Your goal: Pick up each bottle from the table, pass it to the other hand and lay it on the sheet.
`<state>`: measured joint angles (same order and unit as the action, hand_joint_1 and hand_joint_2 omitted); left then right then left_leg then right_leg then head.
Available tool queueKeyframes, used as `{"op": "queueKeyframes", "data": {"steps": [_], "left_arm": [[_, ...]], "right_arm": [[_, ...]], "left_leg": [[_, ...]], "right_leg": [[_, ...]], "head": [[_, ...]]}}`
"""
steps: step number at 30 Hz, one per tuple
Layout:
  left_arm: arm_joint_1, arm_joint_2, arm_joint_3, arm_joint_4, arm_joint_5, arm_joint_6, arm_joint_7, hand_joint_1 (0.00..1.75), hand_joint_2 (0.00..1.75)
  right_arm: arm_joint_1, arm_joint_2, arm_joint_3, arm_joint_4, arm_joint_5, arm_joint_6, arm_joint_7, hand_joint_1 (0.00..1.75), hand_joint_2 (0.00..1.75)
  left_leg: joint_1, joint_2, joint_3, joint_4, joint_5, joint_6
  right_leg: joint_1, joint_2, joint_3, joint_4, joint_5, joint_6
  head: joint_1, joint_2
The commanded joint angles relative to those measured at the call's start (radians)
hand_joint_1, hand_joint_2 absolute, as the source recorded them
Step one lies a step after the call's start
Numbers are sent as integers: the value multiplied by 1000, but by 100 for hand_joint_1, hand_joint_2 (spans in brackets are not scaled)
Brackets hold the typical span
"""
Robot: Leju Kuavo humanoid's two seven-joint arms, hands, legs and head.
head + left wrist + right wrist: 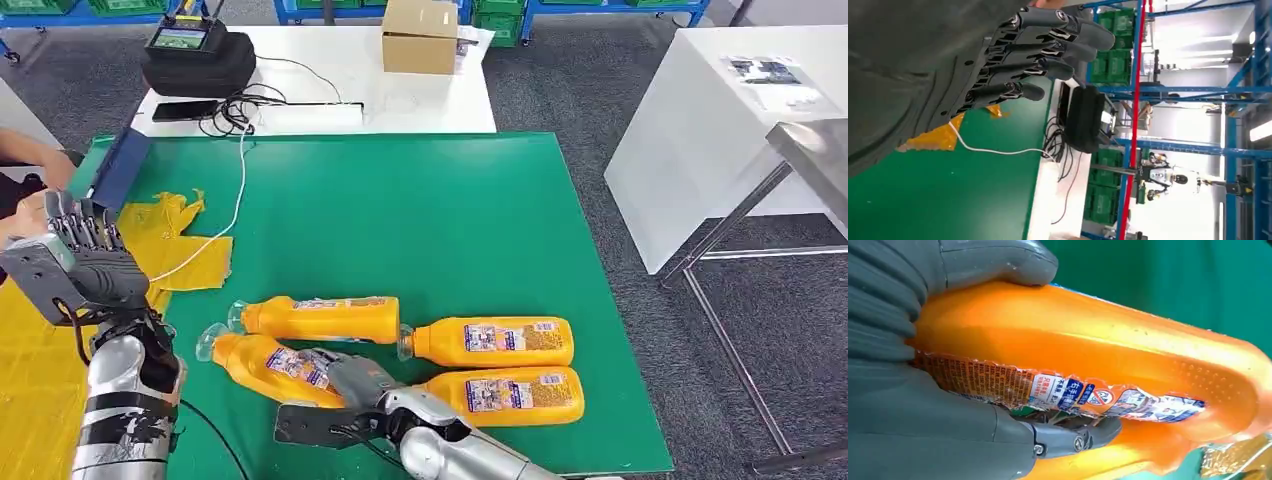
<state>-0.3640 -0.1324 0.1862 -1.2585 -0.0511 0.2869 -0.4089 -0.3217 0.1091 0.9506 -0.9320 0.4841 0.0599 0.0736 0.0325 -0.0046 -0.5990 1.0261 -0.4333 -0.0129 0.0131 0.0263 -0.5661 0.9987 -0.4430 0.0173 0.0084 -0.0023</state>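
Several orange bottles with printed labels lie on the green table [420, 220]. My right hand [352, 385] grips the front-left bottle [262, 362], which lies near the table's front edge. Up close, the thumb curls over one side of that bottle [1088, 355] and the darker fingers [1073, 437] wrap under the label. Other bottles lie just behind [320, 318] and to the right [490, 341], [510, 394]. My left hand [85, 262] is raised over the yellow sheet [40, 340] at the table's left, holding nothing, its fingers [1038, 55] straight and apart.
A white cable [240, 190] runs across the sheet's corner to a power strip on the white table behind. A blue flat item [115, 165] leans at the table's back left. A person's hand [20, 215] shows at the left edge. A white counter [720, 130] stands to the right.
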Motion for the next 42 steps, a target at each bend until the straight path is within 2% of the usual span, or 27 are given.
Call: {"op": "queueKeyframes", "data": {"steps": [1,5,7,8,10,12,15,18,21,34,35,38,42], "left_arm": [[-39,2,52,76,5,-4,6,0,0],[-39,2,52,76,5,-4,6,0,0],[-46,-1,84,78,44,23,23,0,0],[-42,11,118,67,50,91,-7,0,0],[-26,38,170,43,70,110,-14,0,0],[-17,43,205,29,67,108,-16,0,0],[-26,33,208,39,52,103,-16,0,0],[-29,17,190,43,36,104,-14,0,0],[-5,6,165,11,26,103,-1,0,0],[2,10,163,15,27,92,6,0,0],[122,56,-25,-23,245,-597,130,0,175],[193,39,-110,-74,255,-756,116,0,175],[251,51,-172,-155,268,-804,94,0,175]], "right_arm": [[53,-15,-41,-14,-6,4,7,175,175],[53,-15,-41,-14,-6,4,7,175,175],[59,-22,-99,-59,-104,-23,-77,175,175],[92,-29,-144,-153,-185,-36,-130,175,175],[145,-47,-161,-312,-239,-42,-124,175,175],[173,-49,-156,-377,-262,-46,-119,175,175],[173,-48,-144,-373,-288,-41,-124,175,175],[175,-47,-138,-372,-297,-43,-139,175,175],[206,-48,-147,-429,-304,-58,-168,175,175],[215,-52,-152,-438,-305,-60,-170,175,175],[278,-63,-232,-518,-256,-70,-197,175,175],[297,-87,-285,-586,-226,-81,-196,175,175],[304,-138,-373,-666,-182,-88,-181,175,175]], "left_leg": [[-2,-1,0,-3,2,3],[-1,-1,-3,-2,1,2],[-2,-2,-3,-4,2,3],[-1,-1,-4,-2,1,3],[-2,0,-4,-3,1,3],[-2,2,-5,-2,0,3],[-2,3,-6,-4,0,3],[-2,-3,-8,-3,1,3],[-1,-3,-10,-2,1,3],[-1,-2,-11,-1,1,2],[-2,-3,-9,-4,2,3],[-2,-2,-10,-3,1,2],[-4,-3,-11,-2,0,3]], "right_leg": [[-1,-3,0,-3,1,2],[-1,-3,-2,-1,0,1],[-1,-4,-2,-3,1,2],[-1,-3,-4,-1,0,2],[-1,-2,-4,-2,1,2],[-2,-1,-5,-1,0,2],[-2,1,-7,-1,1,1],[-1,-4,-7,-1,0,2],[-1,-4,-8,-1,0,2],[-1,-3,-10,0,0,1],[-2,-5,-8,-2,0,2],[-2,-3,-9,-1,0,2],[-3,-4,-9,-1,-1,2]], "head": [[0,0],[0,0],[0,0],[0,0],[0,0],[0,0],[0,0],[0,0],[0,0],[0,0],[0,0],[0,0],[0,0]]}}
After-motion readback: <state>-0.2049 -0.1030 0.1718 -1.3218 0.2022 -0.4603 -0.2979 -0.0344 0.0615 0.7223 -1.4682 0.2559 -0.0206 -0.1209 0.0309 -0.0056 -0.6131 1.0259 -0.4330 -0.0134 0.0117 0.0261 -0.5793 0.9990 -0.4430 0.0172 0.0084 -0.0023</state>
